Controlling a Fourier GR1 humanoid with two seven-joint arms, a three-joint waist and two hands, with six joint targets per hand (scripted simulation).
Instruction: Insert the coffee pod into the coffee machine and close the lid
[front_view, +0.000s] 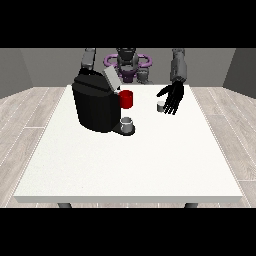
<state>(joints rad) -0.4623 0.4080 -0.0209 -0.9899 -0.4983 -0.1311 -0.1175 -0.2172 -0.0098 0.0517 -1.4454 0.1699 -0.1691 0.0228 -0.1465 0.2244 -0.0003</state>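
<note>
The coffee pod (160, 106), small and grey, sits on the white desk (130, 165) towards the far edge, right of centre, well apart from the machine. Right beside it hangs the hand at the view's right (172, 98), black, fingers spread and pointing down at the desk, thumb reaching towards the pod. The fingers look straight and apart, nothing held; whether the thumb touches the pod cannot be told. Its grey forearm (178, 65) comes down from the far edge.

Across to the coffee machine (95, 106): a bulky black body standing on the far left part of the desk. Its lid (111, 77) is up, a light grey flap tilted back above the top. Just below the lid, on the side facing the pod, there is a red part (127, 99) on the machine's head. Under that, a small grey cup (127, 123) stands on the machine's base.

The other arm (88, 59) drops behind the machine at the view's left; its hand is hidden by the black body. Wooden floor (30, 115) lies around the desk.
</note>
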